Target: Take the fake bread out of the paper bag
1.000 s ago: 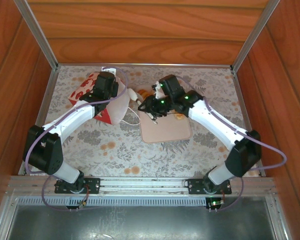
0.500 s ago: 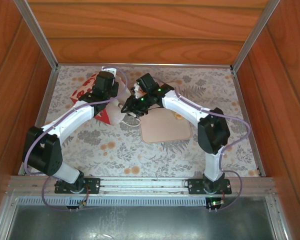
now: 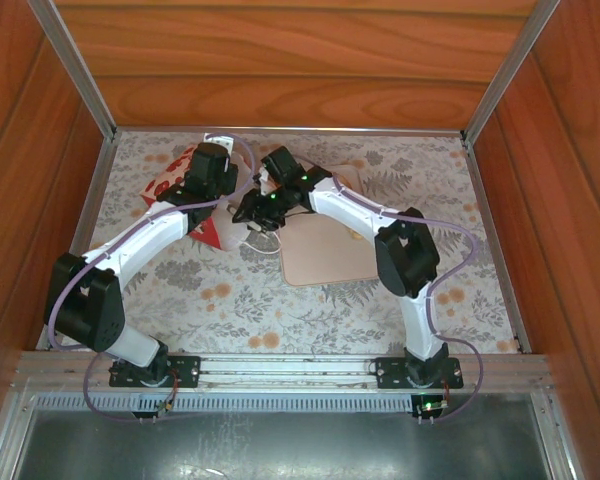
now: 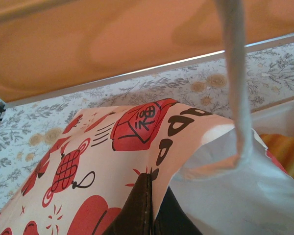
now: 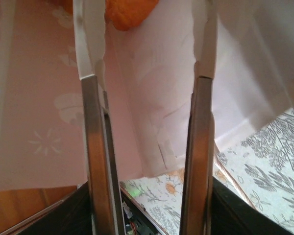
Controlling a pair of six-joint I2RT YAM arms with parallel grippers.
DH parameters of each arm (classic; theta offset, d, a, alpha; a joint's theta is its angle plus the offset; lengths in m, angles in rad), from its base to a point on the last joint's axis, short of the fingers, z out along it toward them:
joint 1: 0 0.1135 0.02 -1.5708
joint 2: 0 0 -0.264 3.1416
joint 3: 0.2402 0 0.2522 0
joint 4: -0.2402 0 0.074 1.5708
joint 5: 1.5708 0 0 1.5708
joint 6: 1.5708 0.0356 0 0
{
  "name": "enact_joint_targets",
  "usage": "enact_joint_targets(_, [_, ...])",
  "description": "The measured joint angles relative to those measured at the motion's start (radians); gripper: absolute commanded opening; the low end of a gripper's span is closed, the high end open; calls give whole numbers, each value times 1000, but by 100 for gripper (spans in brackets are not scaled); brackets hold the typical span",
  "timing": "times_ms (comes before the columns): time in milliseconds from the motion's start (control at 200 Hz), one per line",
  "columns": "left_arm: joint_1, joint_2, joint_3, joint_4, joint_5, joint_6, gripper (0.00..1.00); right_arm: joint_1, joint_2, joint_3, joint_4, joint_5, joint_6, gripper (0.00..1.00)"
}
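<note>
My right claw (image 5: 144,29) has swung from the tray (image 3: 330,260) into the paper bag (image 4: 88,161), jaws parted and empty, nearing fake bread (image 5: 130,12); left claw (image 4: 147,210) clenches the bag's edge.

The left arm (image 3: 140,240) rises from its base at the near edge. Its elbow sits high on the left and its forearm extends forward and to the right. The left gripper (image 4: 148,192) has its 2 dark fingers (image 4: 132,218) pressed together, pinching an edge of the paper bag (image 4: 112,147). The right arm (image 3: 355,215) stands upright above its base, elbow folded, with the forearm reaching forward and left, close to the left wrist. The right gripper (image 5: 147,39) holds its 2 fingers parallel with a clear gap between them and nothing in it.
</note>
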Motion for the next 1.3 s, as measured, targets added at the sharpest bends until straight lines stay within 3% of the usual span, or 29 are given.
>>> enact_joint_targets(430, [0,-19,-23,0,29,11,0,0,95,88,26,-5,45,63])
enact_joint_targets(635, [1,-31,-32,1,36,13,0,-1,116,124,37,-13,69,61])
enact_joint_targets(775, [5,-31,-34,0,39,14,0,-1,146,136,54,-24,77,54])
enact_joint_targets(1005, [6,-31,-34,0,39,14,0,-1,155,136,56,-33,81,29])
enact_joint_targets(1300, [6,-31,-39,2,38,14,0,0,154,130,53,-3,68,9])
